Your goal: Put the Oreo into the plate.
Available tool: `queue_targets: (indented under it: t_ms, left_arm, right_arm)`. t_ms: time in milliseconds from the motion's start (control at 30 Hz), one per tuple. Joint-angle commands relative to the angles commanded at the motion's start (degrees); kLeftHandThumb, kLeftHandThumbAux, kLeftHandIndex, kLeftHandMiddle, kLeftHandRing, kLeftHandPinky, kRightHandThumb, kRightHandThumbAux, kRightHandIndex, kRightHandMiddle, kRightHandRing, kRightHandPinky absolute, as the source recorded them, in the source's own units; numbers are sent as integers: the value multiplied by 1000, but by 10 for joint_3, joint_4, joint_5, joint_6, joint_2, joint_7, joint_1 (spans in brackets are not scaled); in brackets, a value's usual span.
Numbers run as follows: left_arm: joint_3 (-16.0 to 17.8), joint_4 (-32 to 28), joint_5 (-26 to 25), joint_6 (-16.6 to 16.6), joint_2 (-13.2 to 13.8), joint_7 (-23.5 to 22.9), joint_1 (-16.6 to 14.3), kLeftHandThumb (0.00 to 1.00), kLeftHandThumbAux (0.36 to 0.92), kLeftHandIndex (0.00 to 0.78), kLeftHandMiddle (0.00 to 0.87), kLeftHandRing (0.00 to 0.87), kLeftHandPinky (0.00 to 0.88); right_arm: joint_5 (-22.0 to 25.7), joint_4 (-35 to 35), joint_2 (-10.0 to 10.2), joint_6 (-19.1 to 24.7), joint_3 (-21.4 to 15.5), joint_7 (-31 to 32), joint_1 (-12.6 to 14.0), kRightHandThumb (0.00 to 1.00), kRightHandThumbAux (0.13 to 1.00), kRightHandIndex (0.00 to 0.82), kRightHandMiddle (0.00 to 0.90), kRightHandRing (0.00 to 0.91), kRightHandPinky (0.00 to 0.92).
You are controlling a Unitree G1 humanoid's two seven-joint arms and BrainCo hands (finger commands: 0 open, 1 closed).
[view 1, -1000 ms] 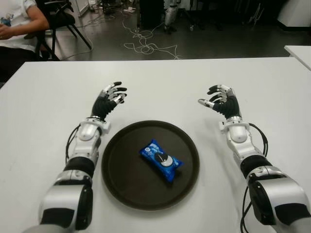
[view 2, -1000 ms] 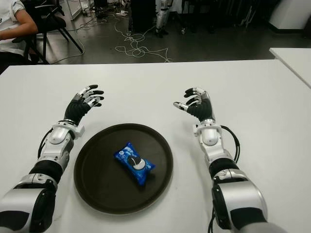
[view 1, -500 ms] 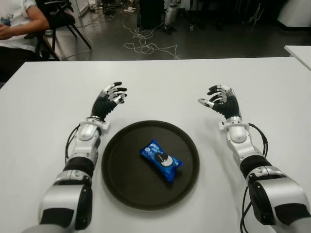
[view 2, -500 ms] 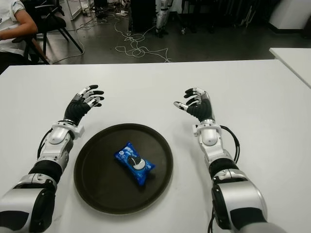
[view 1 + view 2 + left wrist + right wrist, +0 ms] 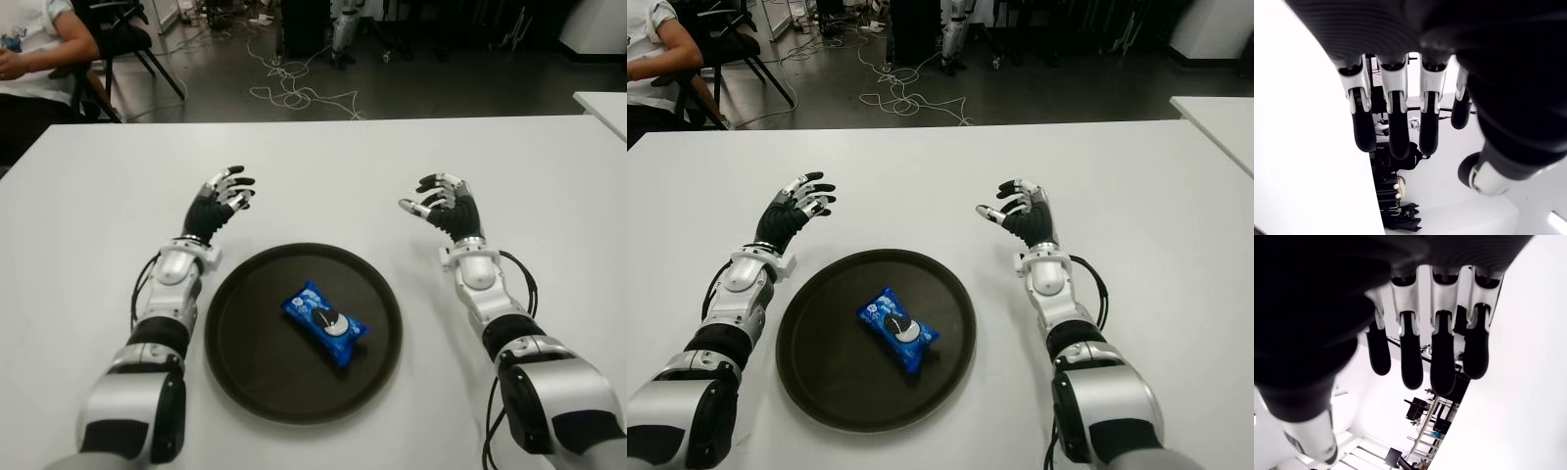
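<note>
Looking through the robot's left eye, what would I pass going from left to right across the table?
Left hand, open → dark round plate → blue Oreo pack lying in the plate → right hand, open. Both hands show over the white table.

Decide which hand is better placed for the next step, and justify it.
Neither: the Oreo already lies in the plate. The left hand and right hand are open, empty, beyond the plate on either side.

silver-white arms (image 5: pixel 174 294), seemingly black-tipped fingers (image 5: pixel 1364 132)
</note>
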Motion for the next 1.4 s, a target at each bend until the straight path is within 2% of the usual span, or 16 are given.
queue_targets:
  t_ms: [633,1000,1400]
  left_arm:
    - [7,4,-11,-4,-3,-11,-3,41,705,197,285,278,308]
    - [3,5,-7,1,-2,-2,-4,40,688,191,278,270,301]
    - [2,6,-9,-1,-2,-8,-5,36,706,190,279,270,300]
  right_arm:
    - [7,9,-1,2,-7,18,-3,98,784,419,478,520,556]
    - [8,11,-3,-1,-7,19,-4,100,794,421,454,505,532]
    - [7,14,-4,3,-9,25,-6,100,791,425,463,509,541]
